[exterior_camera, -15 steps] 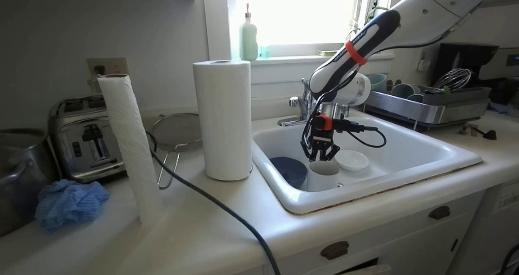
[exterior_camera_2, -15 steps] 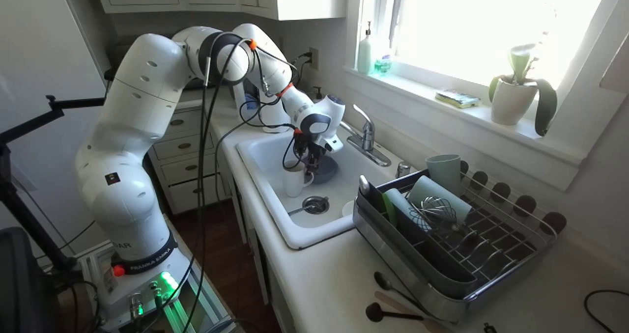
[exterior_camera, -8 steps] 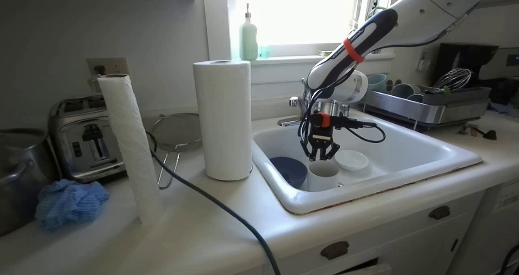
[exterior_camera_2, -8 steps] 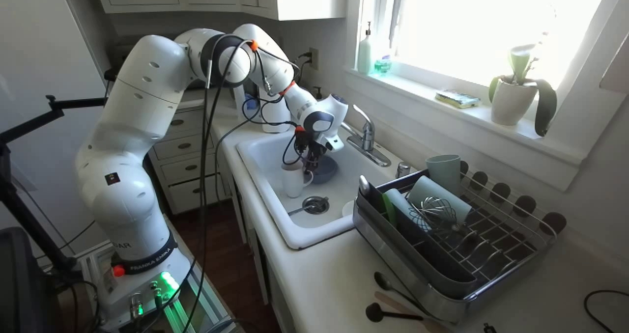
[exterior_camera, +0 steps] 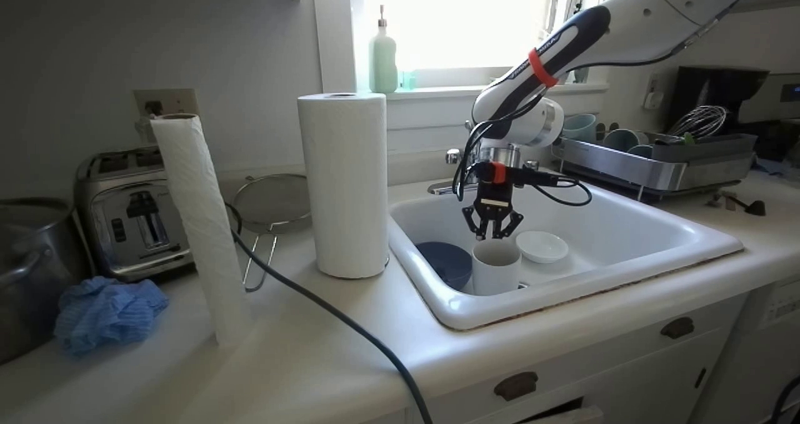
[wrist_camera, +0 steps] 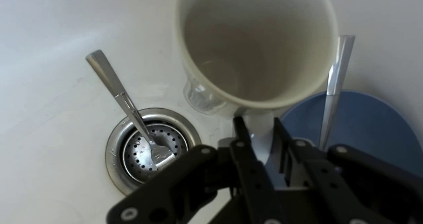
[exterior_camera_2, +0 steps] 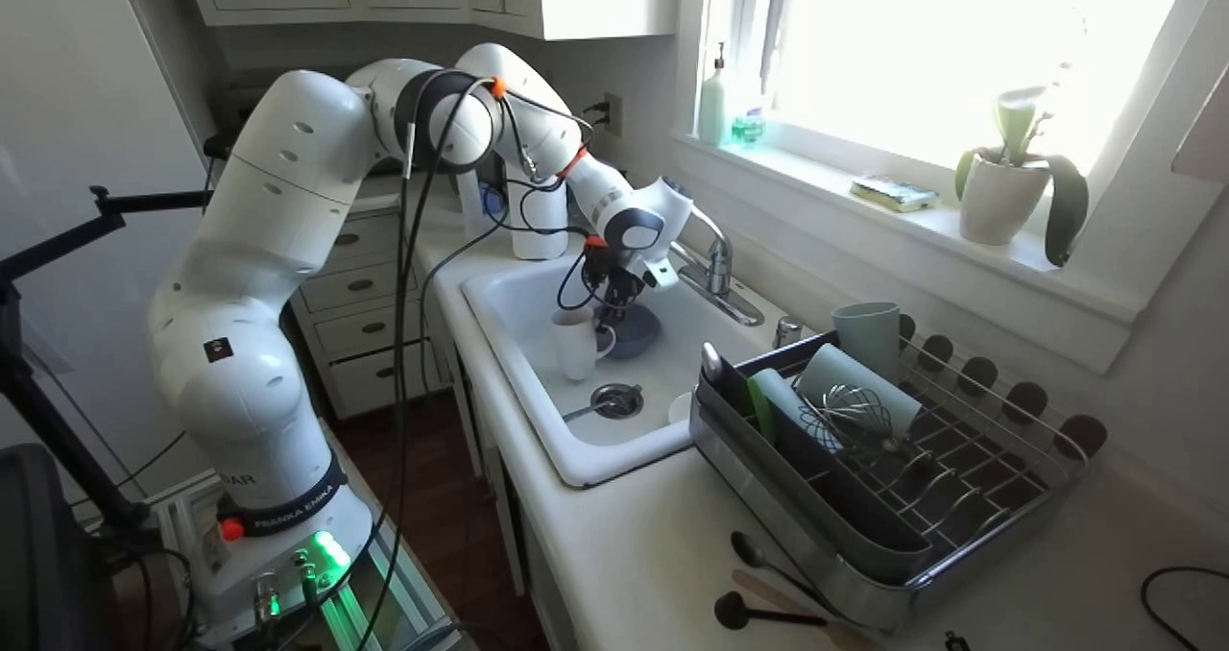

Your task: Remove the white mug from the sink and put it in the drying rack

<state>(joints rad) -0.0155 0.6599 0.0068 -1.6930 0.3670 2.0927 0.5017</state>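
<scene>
White mug [wrist_camera: 259, 49], glossy and round-rimmed, has its curved handle [wrist_camera: 260, 130] pinched between black jaws inside the smooth sink [exterior_camera: 600, 286].

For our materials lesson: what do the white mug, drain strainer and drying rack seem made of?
White mug: probably glazed ceramic, smooth with glossy glints.
Drain strainer: shiny metal, perhaps stainless steel; silvery reflections.
Drying rack: apparently metal outer wall, with silvery sheen; dark trough matte, perhaps plastic.

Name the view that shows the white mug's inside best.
The wrist view: it looks down into the white mug close up, though the frame cuts part of it off. Both exterior views show mostly its outer wall and just a little of the inside.
</scene>
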